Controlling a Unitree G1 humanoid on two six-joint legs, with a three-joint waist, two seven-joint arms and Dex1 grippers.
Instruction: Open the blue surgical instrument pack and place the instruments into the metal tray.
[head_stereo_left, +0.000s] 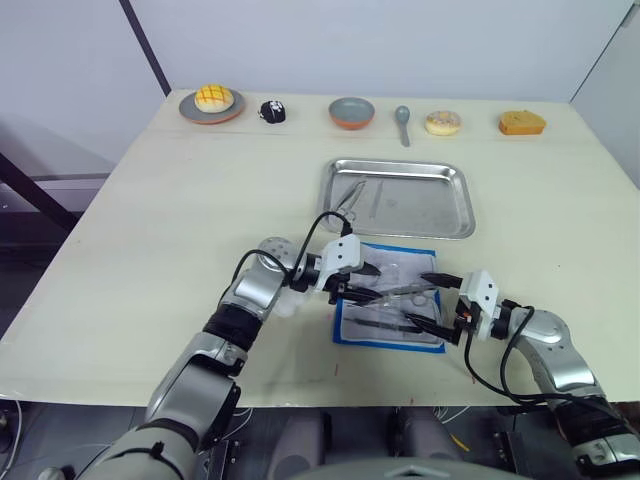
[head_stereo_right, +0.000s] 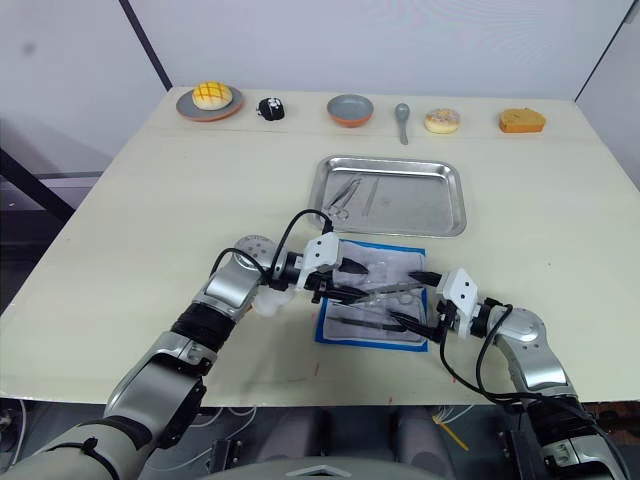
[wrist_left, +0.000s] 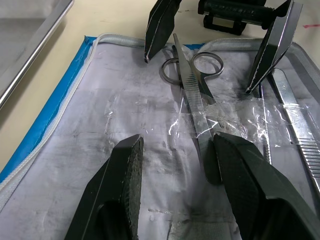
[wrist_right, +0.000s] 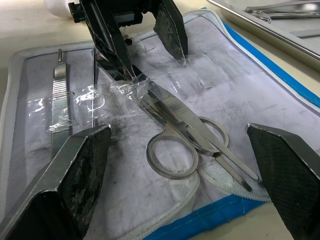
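Pack (head_stereo_left: 390, 297) open flat; left gripper (wrist_left: 175, 185) (wrist_right: 182, 170) jaws part open, right wide, straddling scissors (wrist_right: 175, 137), seemingly taped; two tools apparently in tray (head_stereo_left: 440, 195).

Too small from the head views to sort the slim silver instruments (head_stereo_left: 352, 197) in the shallow stainless-steel tray (head_stereo_left: 452, 222) into kinds. Blade tips of the ring-handled silver scissors (wrist_right: 172, 135) covered by crumpled clear tape. Near edge of the opened white-lined, blue-bordered pack (wrist_left: 60, 105) cut off in the left wrist view.
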